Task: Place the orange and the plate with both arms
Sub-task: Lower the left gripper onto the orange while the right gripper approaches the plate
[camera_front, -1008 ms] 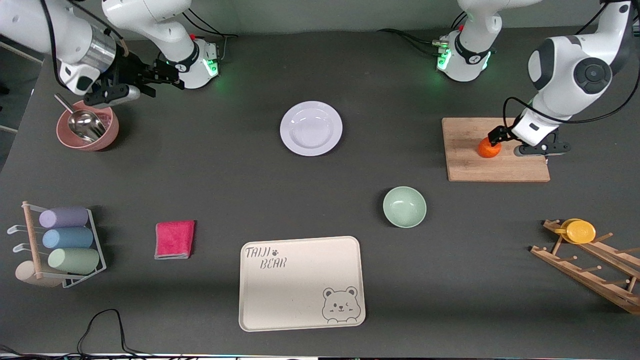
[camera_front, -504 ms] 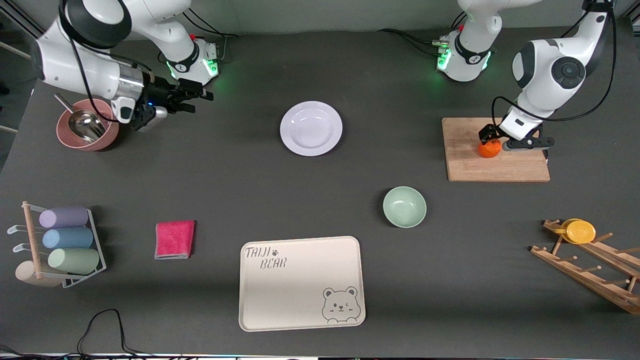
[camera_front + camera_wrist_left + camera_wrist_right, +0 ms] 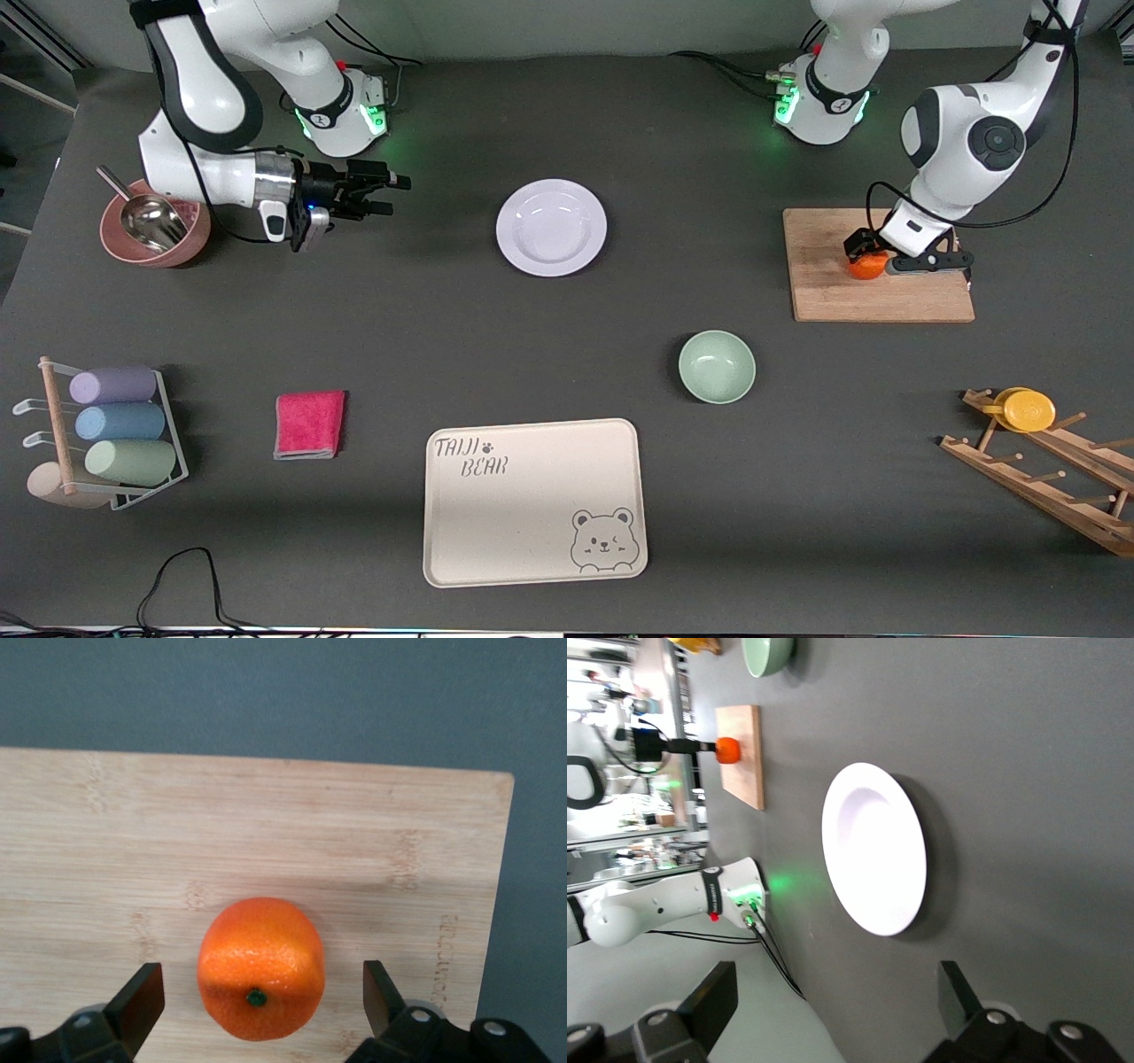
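Note:
The orange (image 3: 867, 265) sits on a wooden cutting board (image 3: 833, 292) toward the left arm's end of the table. My left gripper (image 3: 866, 254) is open and low over it, one finger on each side with gaps showing in the left wrist view, where the orange (image 3: 260, 967) lies stem end up between the fingertips (image 3: 142, 997). The white plate (image 3: 551, 227) lies flat mid-table. My right gripper (image 3: 390, 195) is open and empty, pointing sideways at the plate, well short of it. The right wrist view shows the plate (image 3: 873, 849) ahead.
A mint-green bowl (image 3: 717, 366) and a cream bear-printed tray (image 3: 534, 501) lie nearer the camera than the plate. A pink bowl with a metal scoop (image 3: 154, 226), a rack of cups (image 3: 106, 434), a red cloth (image 3: 309, 424) and a wooden rack with a yellow cup (image 3: 1028, 410) stand around.
My right gripper has come down from behind the pink bowl toward the plate, still pointing sideways. My left gripper has lowered and closed in around the orange, still open.

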Robot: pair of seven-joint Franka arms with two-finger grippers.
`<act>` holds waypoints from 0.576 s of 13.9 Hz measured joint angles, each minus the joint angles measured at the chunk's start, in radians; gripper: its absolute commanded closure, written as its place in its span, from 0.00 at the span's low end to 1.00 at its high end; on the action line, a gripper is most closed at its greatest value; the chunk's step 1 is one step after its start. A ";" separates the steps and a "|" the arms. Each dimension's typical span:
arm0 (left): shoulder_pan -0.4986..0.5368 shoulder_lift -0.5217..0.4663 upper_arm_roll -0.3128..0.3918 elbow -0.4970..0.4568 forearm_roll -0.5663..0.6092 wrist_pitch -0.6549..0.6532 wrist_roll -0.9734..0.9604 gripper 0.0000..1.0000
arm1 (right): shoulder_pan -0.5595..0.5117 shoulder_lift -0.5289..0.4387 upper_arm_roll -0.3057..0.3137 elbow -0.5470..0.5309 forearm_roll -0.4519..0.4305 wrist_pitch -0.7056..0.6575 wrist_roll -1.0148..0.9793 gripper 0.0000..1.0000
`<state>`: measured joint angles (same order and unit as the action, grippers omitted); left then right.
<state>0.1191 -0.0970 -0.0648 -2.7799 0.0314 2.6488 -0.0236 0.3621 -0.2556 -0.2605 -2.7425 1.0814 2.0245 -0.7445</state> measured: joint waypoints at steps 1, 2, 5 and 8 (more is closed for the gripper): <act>0.001 0.009 0.000 -0.002 0.000 0.000 0.000 0.00 | -0.001 0.038 -0.009 -0.014 0.054 0.000 -0.083 0.00; 0.001 0.016 0.000 -0.003 0.000 0.000 0.000 0.00 | -0.001 0.079 -0.012 -0.024 0.101 0.000 -0.154 0.00; 0.005 0.028 0.000 -0.005 0.000 0.002 0.000 0.00 | -0.001 0.191 -0.012 -0.026 0.195 -0.001 -0.300 0.00; 0.017 0.045 0.000 -0.009 0.000 0.028 0.000 0.00 | -0.001 0.277 -0.012 -0.025 0.278 -0.005 -0.413 0.00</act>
<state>0.1362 -0.0519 -0.0643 -2.7884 0.0313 2.6763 -0.0236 0.3612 0.0218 -0.2729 -2.7679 1.3589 2.0196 -1.1578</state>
